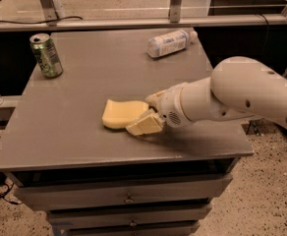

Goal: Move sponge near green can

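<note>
The pale yellow sponge (120, 113) lies flat on the grey table (74, 141), near the front middle. The green can (46, 55) stands upright at the table's back left corner, well apart from the sponge. My gripper (151, 113) reaches in from the right on a white arm and sits at the sponge's right edge. One pale yellow finger (144, 125) lies at the sponge's near right corner and the other (155, 98) at its far right corner. The jaws are spread on either side of that edge and hold nothing.
A clear plastic bottle with a white label (169, 43) lies on its side at the back right of the table. Drawers (129, 199) sit under the tabletop. A metal rail (133, 23) runs behind the table.
</note>
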Available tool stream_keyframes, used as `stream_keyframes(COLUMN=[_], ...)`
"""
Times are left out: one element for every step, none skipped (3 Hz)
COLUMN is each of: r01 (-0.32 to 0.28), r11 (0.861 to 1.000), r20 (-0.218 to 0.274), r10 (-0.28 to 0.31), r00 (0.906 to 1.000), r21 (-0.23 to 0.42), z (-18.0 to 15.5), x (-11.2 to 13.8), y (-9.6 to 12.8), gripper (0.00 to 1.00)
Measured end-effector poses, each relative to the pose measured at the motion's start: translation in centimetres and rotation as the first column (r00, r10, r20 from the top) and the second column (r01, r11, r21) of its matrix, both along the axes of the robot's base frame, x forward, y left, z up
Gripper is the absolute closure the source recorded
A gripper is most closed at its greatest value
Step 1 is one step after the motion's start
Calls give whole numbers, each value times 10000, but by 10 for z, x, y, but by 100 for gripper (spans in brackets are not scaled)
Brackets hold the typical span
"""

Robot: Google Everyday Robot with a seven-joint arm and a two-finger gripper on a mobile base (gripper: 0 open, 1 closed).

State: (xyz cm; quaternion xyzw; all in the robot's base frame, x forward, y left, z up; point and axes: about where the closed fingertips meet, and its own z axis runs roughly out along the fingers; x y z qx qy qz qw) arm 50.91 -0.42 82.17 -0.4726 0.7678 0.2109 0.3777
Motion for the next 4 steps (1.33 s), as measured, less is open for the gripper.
stream_keyframes(r01=[-24,-100,-69,-70], r11=[9999,9998,9999,9999], r20=[126,477,1256,1247], r10=[22,93,57,58], r00=[9999,9988,9921,9922], r21=[107,157,92,90], z=[6,23,62,61], x=[8,25,53,53], y=[6,16,24,24], gripper=[62,86,100,100])
